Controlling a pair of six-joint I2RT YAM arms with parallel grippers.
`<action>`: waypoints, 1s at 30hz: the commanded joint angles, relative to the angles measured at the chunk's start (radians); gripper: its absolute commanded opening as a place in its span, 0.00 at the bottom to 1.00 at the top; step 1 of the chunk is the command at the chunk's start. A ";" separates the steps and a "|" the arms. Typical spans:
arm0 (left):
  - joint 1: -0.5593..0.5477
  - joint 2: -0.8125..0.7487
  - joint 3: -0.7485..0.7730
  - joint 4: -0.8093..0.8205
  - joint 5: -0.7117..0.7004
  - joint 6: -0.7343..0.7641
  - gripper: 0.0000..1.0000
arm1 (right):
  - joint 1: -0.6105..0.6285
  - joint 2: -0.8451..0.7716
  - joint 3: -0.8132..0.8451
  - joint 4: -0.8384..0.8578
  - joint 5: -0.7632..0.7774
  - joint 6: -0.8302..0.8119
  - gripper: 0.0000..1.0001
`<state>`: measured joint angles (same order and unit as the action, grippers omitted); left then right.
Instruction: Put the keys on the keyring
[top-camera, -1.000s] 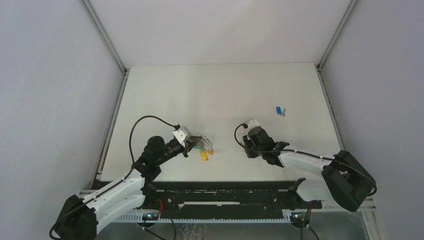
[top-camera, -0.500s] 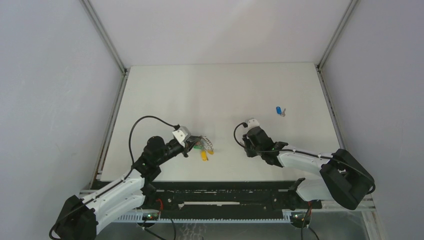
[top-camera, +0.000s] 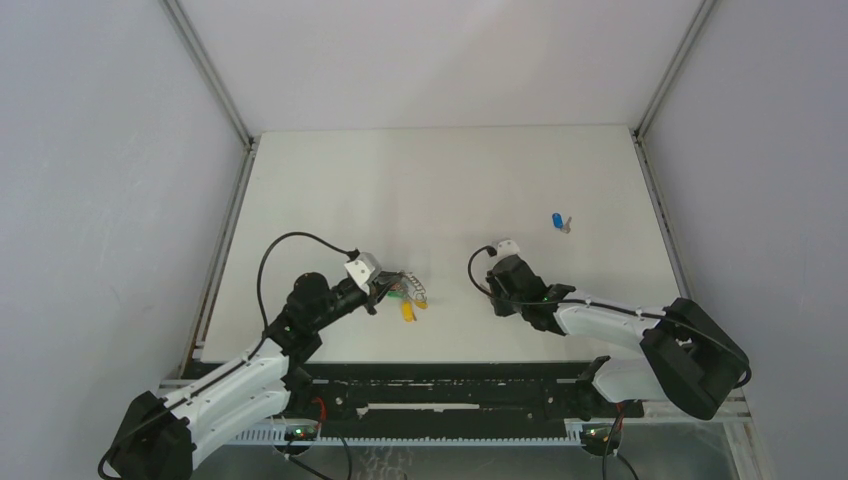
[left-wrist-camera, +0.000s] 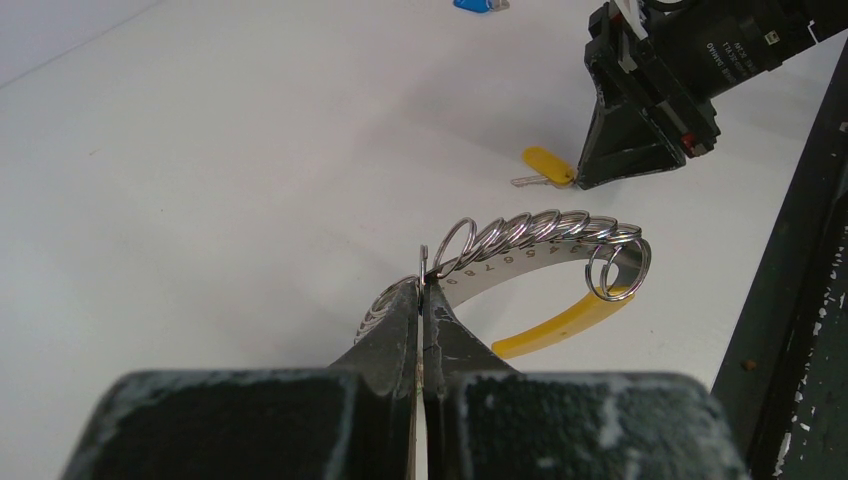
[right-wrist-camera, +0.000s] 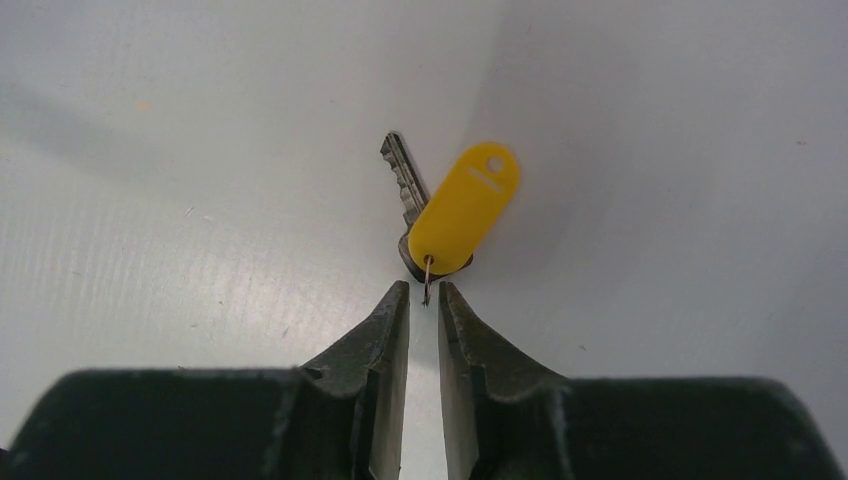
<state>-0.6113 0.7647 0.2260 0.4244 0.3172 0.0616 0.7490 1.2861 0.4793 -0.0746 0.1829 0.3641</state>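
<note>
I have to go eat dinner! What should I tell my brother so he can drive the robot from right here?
Left gripper: shut, pinching one small ring of the keyring.
Right gripper: jaws a narrow gap apart around the wire loop of the yellow key, which lies on the table; not pinched yet.
Blue key: alone, farther back on the right.
Done: neither loose key is on the keyring yet.
Left: grip the yellow key, thread it on, then fetch the blue one.
</note>
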 joint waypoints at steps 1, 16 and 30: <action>-0.005 -0.023 0.011 0.072 0.003 -0.017 0.00 | 0.013 0.013 0.023 0.008 0.029 0.026 0.16; -0.007 -0.022 0.013 0.074 0.005 -0.015 0.00 | -0.009 0.025 0.214 -0.257 -0.072 -0.035 0.00; -0.010 -0.045 0.012 0.054 -0.024 -0.008 0.00 | -0.049 0.255 0.749 -1.042 -0.274 -0.183 0.00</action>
<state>-0.6144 0.7395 0.2260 0.4229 0.3115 0.0620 0.6891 1.5593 1.1740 -0.8253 -0.0113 0.2287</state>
